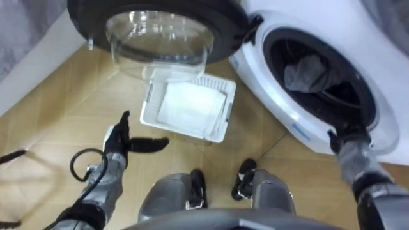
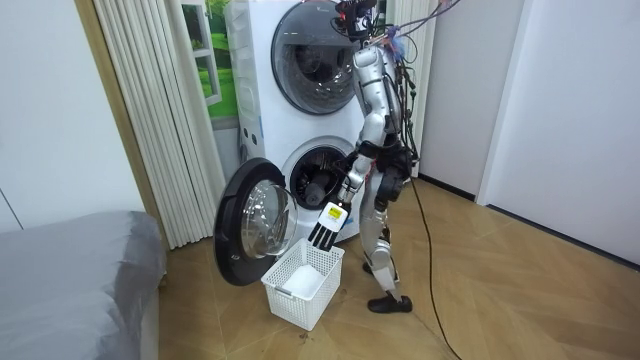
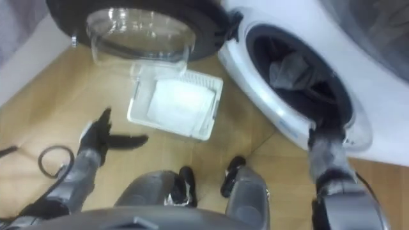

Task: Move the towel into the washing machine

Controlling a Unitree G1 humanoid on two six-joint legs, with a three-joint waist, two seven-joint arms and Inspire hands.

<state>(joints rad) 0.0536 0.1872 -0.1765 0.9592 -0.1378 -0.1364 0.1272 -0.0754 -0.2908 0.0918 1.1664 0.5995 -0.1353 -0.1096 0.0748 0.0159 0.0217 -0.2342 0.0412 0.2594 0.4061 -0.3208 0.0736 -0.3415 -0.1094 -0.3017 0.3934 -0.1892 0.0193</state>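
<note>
Stance: the robot is seen in the room view standing close before the lower washing machine point(image 1: 255, 70) of a white stack, placed so that the opening is within arm's reach. The round door point(image 1: 220, 35) is swung fully aside to the robot's left, and the drum point(image 1: 345, 83) is left clear for loading. A white basket point(image 1: 148, 105) is set on the wooden floor just below the door, near the feet, probably so laundry can be lifted straight across; its inside is pale, and whether anything lies in it cannot be told. The towel point(image 1: 305, 72), a grey crumpled lump, is noted inside the drum, past the dark seal, apart from both hands. The right hand point(image 1: 337, 139) is found at the lower rim of the opening, its fingers lost against the seal; whether it is released or clenched cannot be told. The left hand point(image 1: 121, 142) is held low above the floor beside the basket, fingers spread and relaxed, nothing grasped, likely kept out as a counterbalance. The loading is judged largely done; the door is not yet closed.
</note>
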